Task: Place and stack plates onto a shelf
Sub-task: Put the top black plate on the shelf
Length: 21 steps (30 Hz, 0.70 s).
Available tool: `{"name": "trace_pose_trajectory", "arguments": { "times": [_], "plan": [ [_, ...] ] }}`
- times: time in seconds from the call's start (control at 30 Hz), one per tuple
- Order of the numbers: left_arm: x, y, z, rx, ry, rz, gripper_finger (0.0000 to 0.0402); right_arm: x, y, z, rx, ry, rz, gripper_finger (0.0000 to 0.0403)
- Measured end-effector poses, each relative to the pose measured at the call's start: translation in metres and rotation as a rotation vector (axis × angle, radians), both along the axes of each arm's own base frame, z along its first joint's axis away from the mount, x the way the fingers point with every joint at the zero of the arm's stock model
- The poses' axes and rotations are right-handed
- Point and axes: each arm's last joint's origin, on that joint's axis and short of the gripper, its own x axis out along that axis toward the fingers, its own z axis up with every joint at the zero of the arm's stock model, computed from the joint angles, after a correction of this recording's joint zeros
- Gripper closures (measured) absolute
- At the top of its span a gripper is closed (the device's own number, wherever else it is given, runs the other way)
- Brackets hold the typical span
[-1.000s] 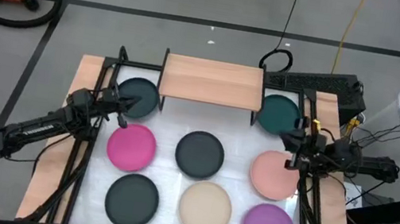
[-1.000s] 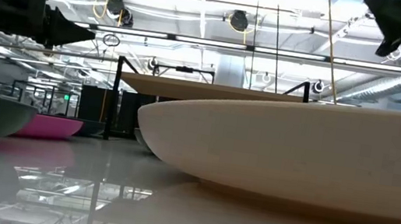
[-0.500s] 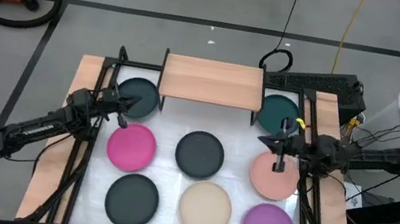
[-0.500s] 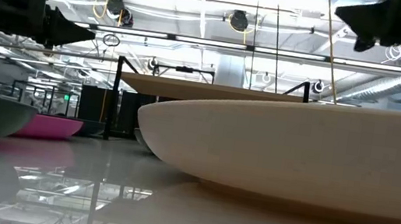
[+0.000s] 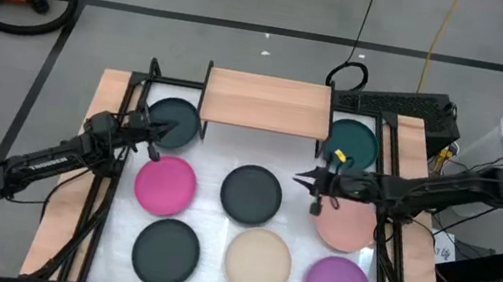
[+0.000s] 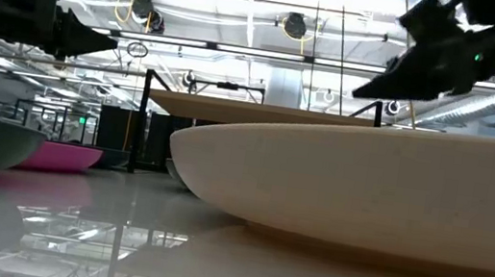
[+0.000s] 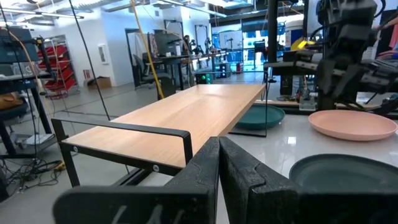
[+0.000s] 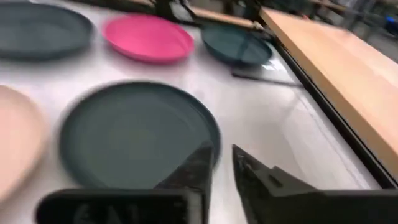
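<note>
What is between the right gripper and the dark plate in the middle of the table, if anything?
Nothing visible. The right gripper hangs over bare white table just beside the centre charcoal plate, with the salmon plate behind it. The right wrist view shows the plate's rim directly ahead of the fingers, with no object between.

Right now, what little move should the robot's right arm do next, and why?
Probably ease down toward the charcoal plate in the middle. The right gripper hangs just off that plate's rim, jaws slightly apart, holding nothing, and the shelf is still bare.
</note>
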Motion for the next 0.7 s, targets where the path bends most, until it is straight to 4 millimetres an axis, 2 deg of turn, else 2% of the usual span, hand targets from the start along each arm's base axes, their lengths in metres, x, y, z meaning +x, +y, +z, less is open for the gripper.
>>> {"name": "trace_pose_trajectory", "arguments": {
  "times": [0.17,0.33,0.5,0.7],
  "plan": [
    [0.0,0.0,0.0,0.0,0.0,0.0,0.0385,0.005,-0.001,-0.012,0.008,0.053,-0.066,0.0281],
    [0.0,0.0,0.0,0.0,0.0,0.0,0.0385,0.01,0.002,-0.022,0.238,0.074,-0.03,0.0236],
    [0.0,0.0,0.0,0.0,0.0,0.0,0.0385,0.016,0.001,-0.033,0.345,0.116,-0.101,0.0223],
    [0.0,0.0,0.0,0.0,0.0,0.0,0.0385,0.042,-0.004,-0.034,0.4,0.162,-0.173,0.0223]
  ]
}}
